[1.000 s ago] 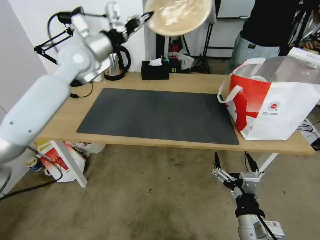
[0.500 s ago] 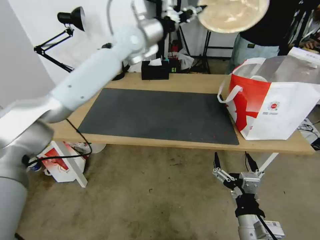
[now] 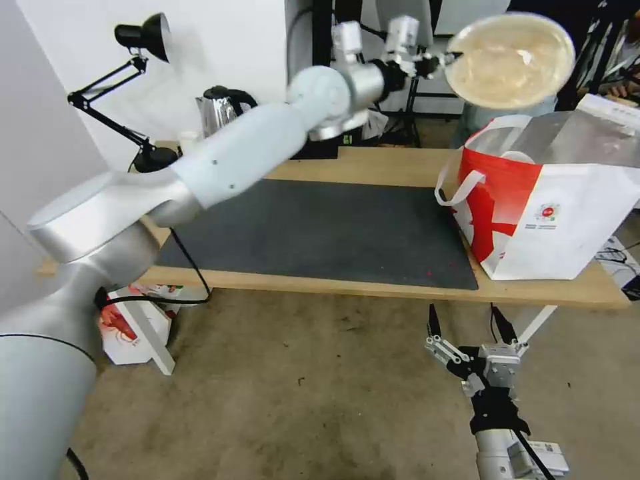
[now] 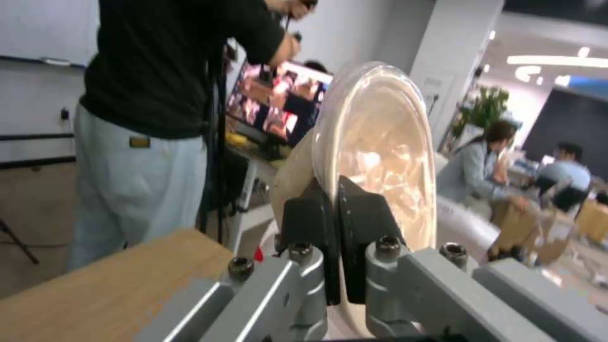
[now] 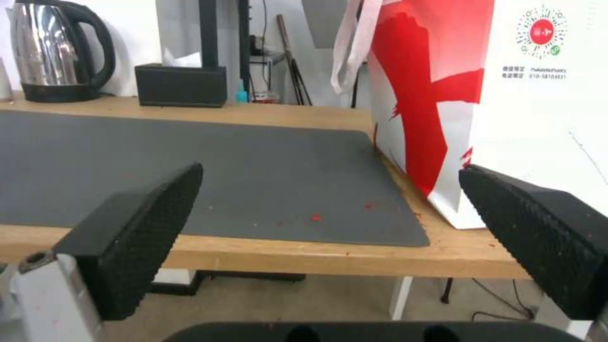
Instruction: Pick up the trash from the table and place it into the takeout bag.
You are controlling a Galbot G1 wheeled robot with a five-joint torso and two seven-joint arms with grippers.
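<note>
My left gripper [image 3: 445, 61] is shut on the rim of the shallow beige bowl [image 3: 510, 60] and holds it tilted on edge in the air, just above the back of the takeout bag's opening. The left wrist view shows the black fingertips [image 4: 317, 223] pinching the bowl [image 4: 380, 142] at its rim. The takeout bag [image 3: 553, 200], white with a red panel and silver lining, stands open at the right end of the table [image 3: 373, 167]. My right gripper [image 3: 467, 320] is held open in front of the table's front edge, facing the bag [image 5: 443, 95] and the mat [image 5: 190, 166].
A dark grey mat [image 3: 320, 230] covers the middle of the table. A steel kettle [image 3: 220, 110] and a black desk lamp [image 3: 143, 33] stand at the back left. A black tissue box [image 5: 180, 83] sits at the back. A red-and-white box [image 3: 127, 327] lies under the table. A person stands behind the bag.
My left arm has swung to the right with the beige bowl, from above the table's back middle to above the bag. The right arm has not moved.
</note>
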